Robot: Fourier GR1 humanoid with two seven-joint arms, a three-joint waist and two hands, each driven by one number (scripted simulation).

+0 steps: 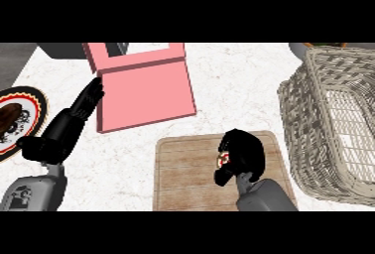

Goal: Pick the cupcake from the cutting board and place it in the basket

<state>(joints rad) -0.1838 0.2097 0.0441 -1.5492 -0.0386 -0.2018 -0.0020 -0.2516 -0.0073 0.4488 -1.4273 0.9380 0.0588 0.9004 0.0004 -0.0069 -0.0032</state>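
A wooden cutting board [187,171] lies at the front centre of the counter. My right hand [242,154] is over its right part, fingers curled round the cupcake [224,158], of which only a small red and white patch shows by the thumb. The grey wicker basket [307,99] stands to the right of the board, its inside lined with pale weave. My left hand [77,116] rests open at the left, fingers up, beside the pink box.
An open pink box [147,92] lies behind the board, left of centre. A patterned plate [29,106] with dark food sits at the left edge. A dark object [62,49] stands at the back left. Bare marble counter lies between box and basket.
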